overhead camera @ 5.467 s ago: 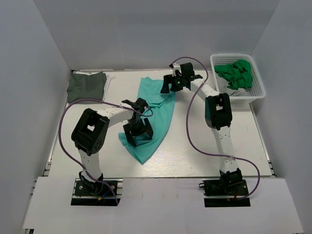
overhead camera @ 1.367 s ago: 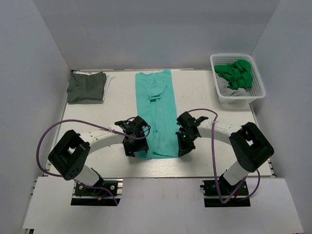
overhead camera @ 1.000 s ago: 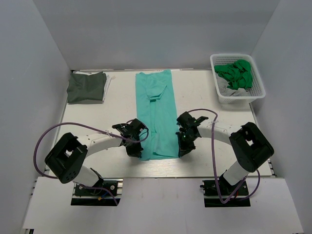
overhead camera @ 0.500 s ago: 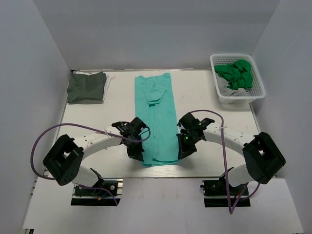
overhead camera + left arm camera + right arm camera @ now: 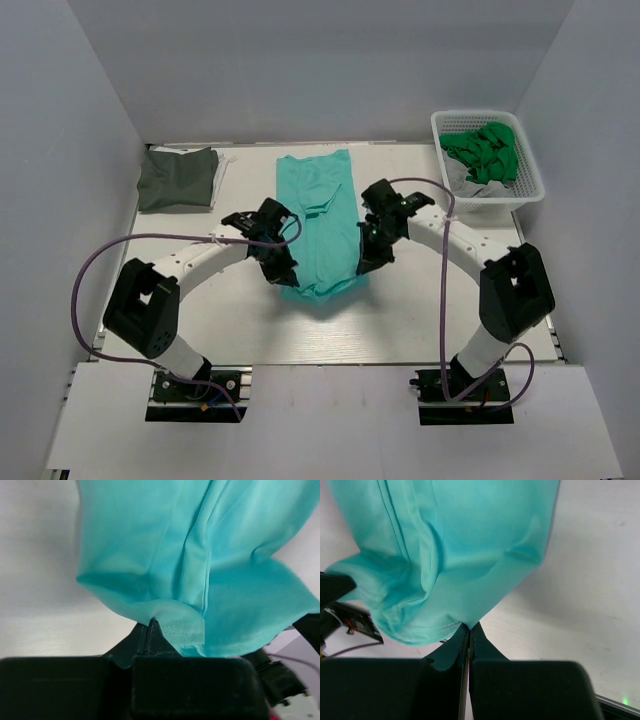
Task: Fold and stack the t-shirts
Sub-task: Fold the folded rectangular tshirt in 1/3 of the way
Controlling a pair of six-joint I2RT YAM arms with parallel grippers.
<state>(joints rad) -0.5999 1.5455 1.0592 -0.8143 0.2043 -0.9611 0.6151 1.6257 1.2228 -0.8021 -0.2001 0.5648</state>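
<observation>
1. While the teal t-shirt [image 5: 322,200] lies as a long narrow strip down the middle of the table [image 5: 430,300], its near end is held raised off the surface. Its far end rests flat near the back edge.
2. The near left corner of the hem is pinched in the left gripper [image 5: 281,268]. In the left wrist view the jaws are seen pressed tight together on the cloth, with no gap between them.
3. The near right corner is pinched likewise in the right gripper [image 5: 364,258], whose jaws are also clamped fully on a fold of hem. The cloth between the two grippers hangs in a shallow sag.
4. The step in hand is judged to be the crosswise fold, by which the near half is laid over the far half. The lengthwise folds are judged done, since the strip is already narrow.
5. For the next move, both grippers need to be carried toward the far edge at matched height and pace. The sag needs to be drawn taut, so that the hem is set down square on the collar end without creases.
6. A folded dark t-shirt [image 5: 177,178] at the far left corner is judged to be the stack. Green garments [image 5: 485,150] in the white basket [image 5: 495,203] at the far right are not yet folded.
</observation>
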